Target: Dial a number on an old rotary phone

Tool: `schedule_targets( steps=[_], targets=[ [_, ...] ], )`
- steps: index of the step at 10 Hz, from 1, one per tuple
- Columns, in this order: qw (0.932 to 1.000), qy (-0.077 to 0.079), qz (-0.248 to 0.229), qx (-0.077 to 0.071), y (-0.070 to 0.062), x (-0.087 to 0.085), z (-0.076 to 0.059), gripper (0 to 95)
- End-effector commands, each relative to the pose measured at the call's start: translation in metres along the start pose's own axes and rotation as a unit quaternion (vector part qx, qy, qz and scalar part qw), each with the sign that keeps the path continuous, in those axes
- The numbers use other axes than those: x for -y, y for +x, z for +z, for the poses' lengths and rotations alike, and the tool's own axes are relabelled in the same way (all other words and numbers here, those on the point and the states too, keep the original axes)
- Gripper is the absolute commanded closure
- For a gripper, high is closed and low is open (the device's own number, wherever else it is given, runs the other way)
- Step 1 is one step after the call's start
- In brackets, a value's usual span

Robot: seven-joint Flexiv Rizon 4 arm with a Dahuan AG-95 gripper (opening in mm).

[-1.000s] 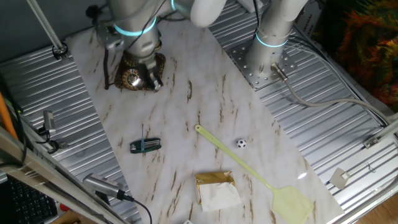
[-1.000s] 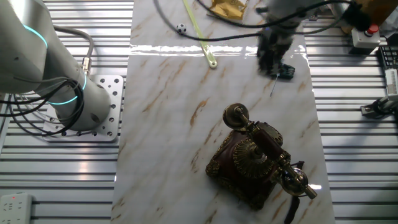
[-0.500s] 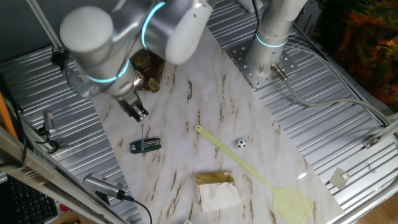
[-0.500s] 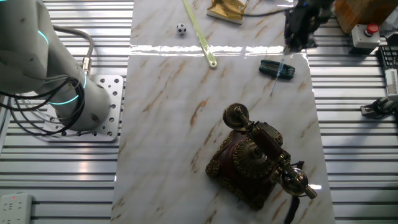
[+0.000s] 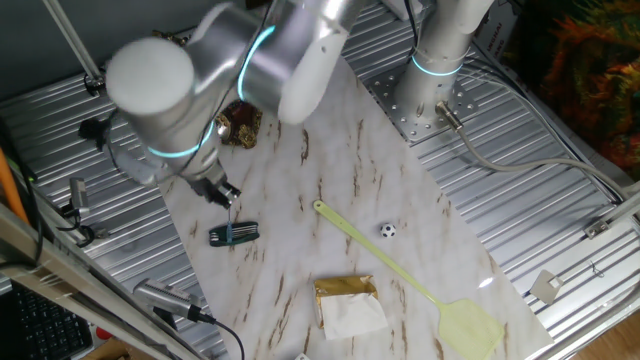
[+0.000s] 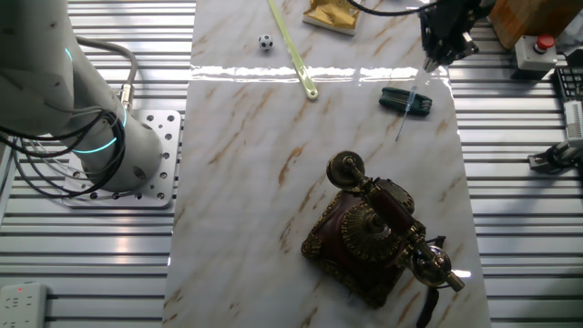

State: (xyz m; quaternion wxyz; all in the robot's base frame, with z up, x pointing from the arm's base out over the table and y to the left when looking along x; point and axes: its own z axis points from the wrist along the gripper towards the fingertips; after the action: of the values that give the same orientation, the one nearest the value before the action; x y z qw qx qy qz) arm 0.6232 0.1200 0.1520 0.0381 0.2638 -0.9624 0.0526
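The old rotary phone (image 6: 372, 230) stands at the near end of the marble board, with a dark brown and brass base, a round dial and the handset on its cradle. In one fixed view only a corner of the phone (image 5: 240, 126) shows behind my arm. My gripper (image 5: 221, 190) is well away from the phone, high over the board's edge next to a dark green tool. In the other fixed view the gripper (image 6: 434, 60) hangs well above that tool. Its fingers look pressed together and hold nothing.
The dark green tool (image 5: 233, 234) with a thin rod lies under the gripper, and also shows in the other fixed view (image 6: 406, 100). A yellow fly swatter (image 5: 400, 270), a small ball (image 5: 387, 230) and a gold packet (image 5: 346, 303) lie further along. The arm's base (image 6: 118, 150) stands beside the board.
My arm has swung further away from the phone, to the board's edge by the dark green tool. In the last half second it shifted only slightly. The phone has not moved.
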Motion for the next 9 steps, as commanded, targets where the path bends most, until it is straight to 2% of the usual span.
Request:
schedule_targets(
  steps=[1,4,7,9],
  targets=[
    [0.998,0.034,-0.052,-0.008,-0.009,-0.001,0.03,95.0],
    [0.9956,0.056,-0.071,-0.023,-0.012,-0.002,0.05,95.0],
    [0.9943,0.069,-0.075,-0.032,-0.012,-0.002,0.055,95.0],
    [0.9936,0.071,-0.077,-0.04,-0.012,-0.002,0.057,95.0]
  ],
)
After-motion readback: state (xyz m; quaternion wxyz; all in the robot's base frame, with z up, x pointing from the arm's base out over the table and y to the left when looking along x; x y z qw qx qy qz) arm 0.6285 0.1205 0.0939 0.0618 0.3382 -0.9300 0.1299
